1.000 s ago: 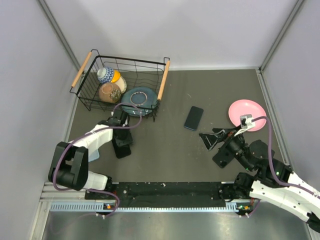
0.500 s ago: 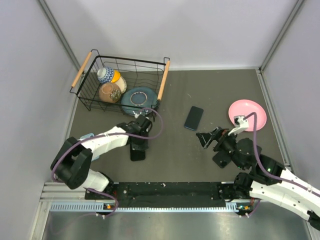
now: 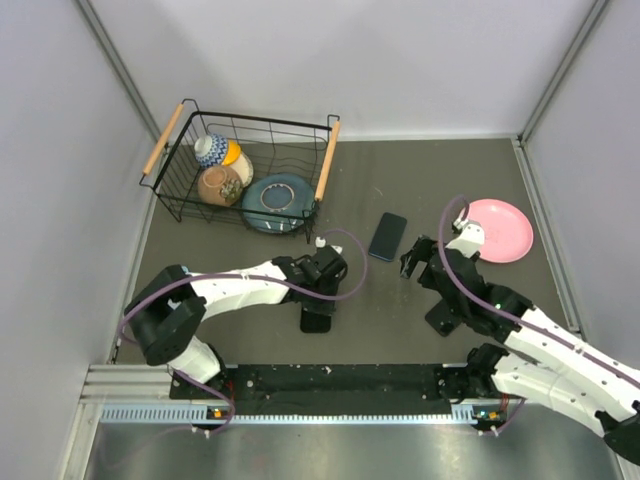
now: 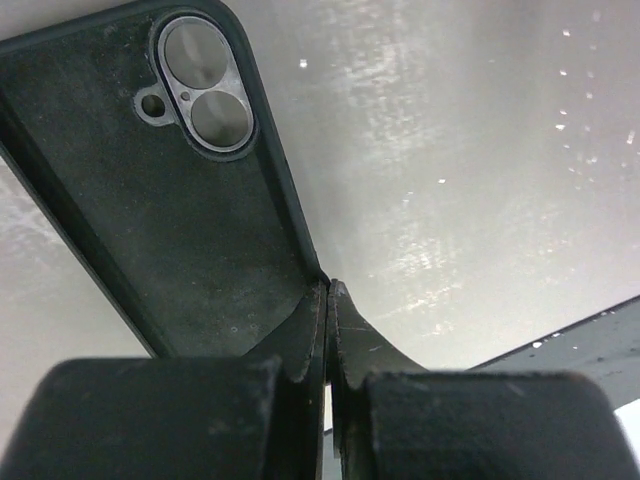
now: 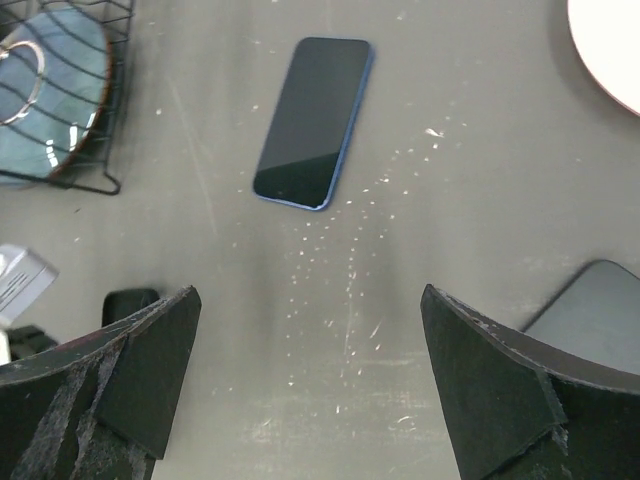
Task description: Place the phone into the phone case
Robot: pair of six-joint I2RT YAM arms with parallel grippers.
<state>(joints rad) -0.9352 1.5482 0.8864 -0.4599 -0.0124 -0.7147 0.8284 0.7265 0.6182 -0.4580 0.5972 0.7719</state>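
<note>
Phone case [image 4: 190,250] in pinch of outstretched left end effector [image 4: 327,290]; right end effector [image 5: 308,300] wide near phone [image 5: 313,120].

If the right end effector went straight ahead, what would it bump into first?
Probably the phone, straight ahead of the open right end effector, with only bare table between. It tilts down, so it might touch the table first; depth is unclear.

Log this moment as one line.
left tool: shut on case edge | right tool: open, phone ahead | phone: outside case
</note>
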